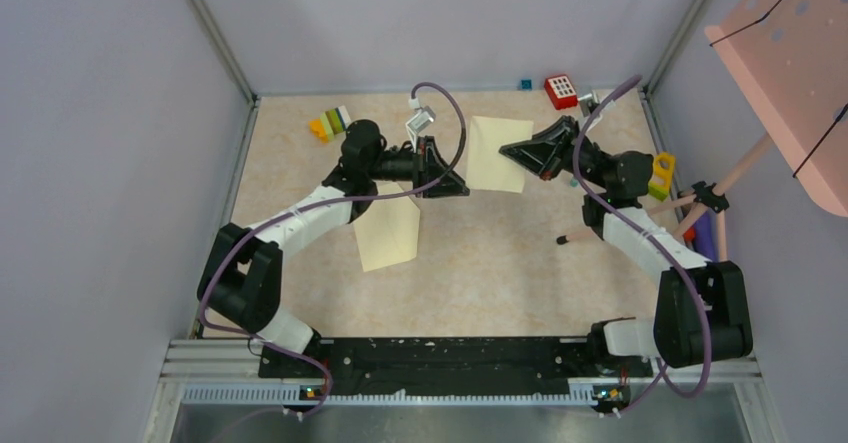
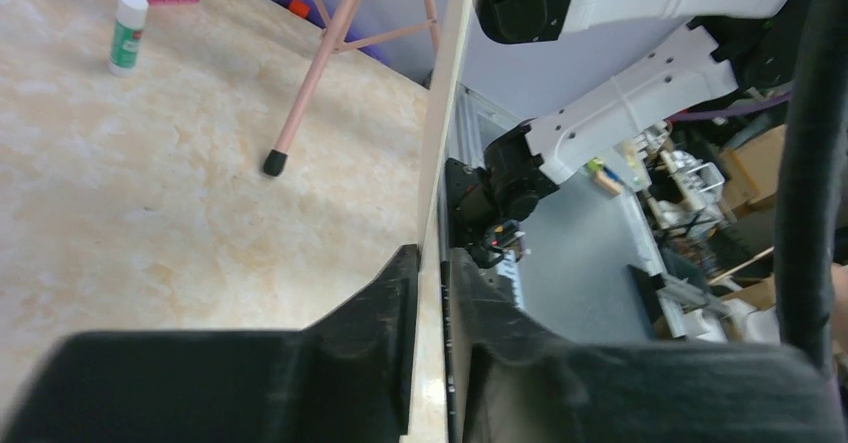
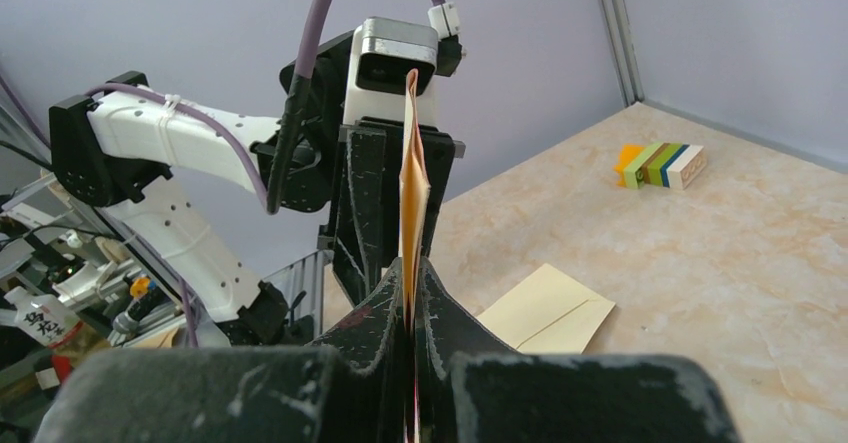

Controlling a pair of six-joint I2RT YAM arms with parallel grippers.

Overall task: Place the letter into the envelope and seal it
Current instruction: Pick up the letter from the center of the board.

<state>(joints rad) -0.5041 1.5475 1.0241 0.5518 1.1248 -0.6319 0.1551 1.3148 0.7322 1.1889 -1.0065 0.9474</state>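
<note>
The letter [image 1: 497, 153], a cream sheet, hangs in the air at the back of the table between both grippers. My right gripper [image 1: 512, 151] is shut on its right edge; in the right wrist view the sheet [image 3: 412, 178] rises edge-on out of the pinched jaws [image 3: 412, 268]. My left gripper [image 1: 458, 181] stands at the sheet's left edge. In the left wrist view the paper [image 2: 441, 113] runs between the fingers [image 2: 430, 259] with a thin gap on one side, so the jaws are slightly open. The pale yellow envelope [image 1: 388, 231] [image 3: 545, 308] lies flat on the table below the left arm.
Stacked toy bricks [image 1: 329, 123] lie at the back left, and a red block [image 1: 561, 89] at the back right. A pink stand leg with a black foot [image 1: 563, 240] [image 2: 274, 163] rests on the table at the right. A glue stick [image 2: 127, 31] stands beyond it.
</note>
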